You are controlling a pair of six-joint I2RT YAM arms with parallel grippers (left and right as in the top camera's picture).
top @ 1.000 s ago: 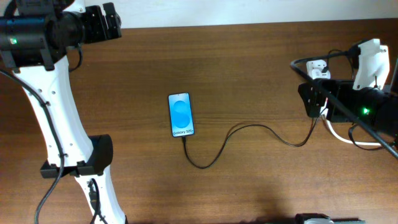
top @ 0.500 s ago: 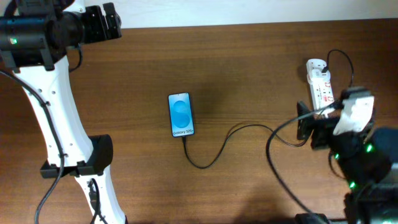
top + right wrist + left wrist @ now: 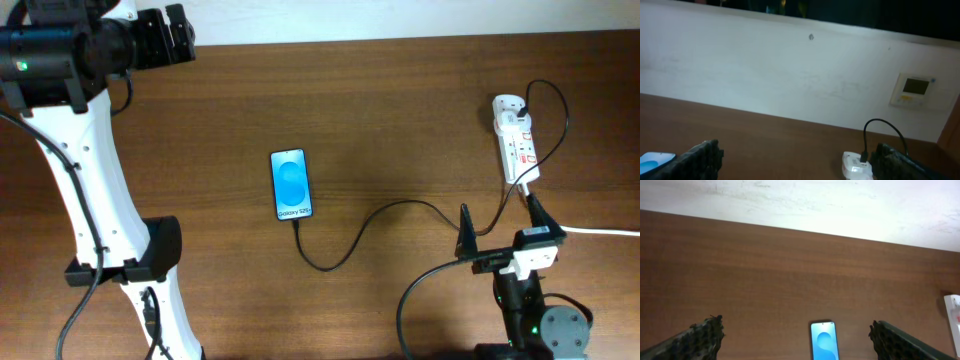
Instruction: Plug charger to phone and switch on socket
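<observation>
From above, the long white power strip with red switches (image 3: 517, 140) lies at the far right of the brown wooden table (image 3: 400, 120), its long axis running away from the robot. It sits just beyond the right gripper (image 3: 502, 225) and slightly to its right. The left gripper (image 3: 178, 35) is well apart at the far left corner, so the right arm is plainly nearer the switches. The right gripper's fingers are spread wide with nothing between them. The thin black charger cable (image 3: 400, 204) curves loosely from the strip's far end to the near edge of the slim blue-screened phone (image 3: 291, 185), where its tip looks seated, I'd say. In the left wrist view the left gripper (image 3: 796, 325) gapes empty, with the phone (image 3: 823, 340) ahead of it. In the right wrist view the right gripper (image 3: 797, 150) is likewise spread and empty, and the power strip (image 3: 857, 167) is ahead, right of centre. Whether a switch is on I cannot tell.
</observation>
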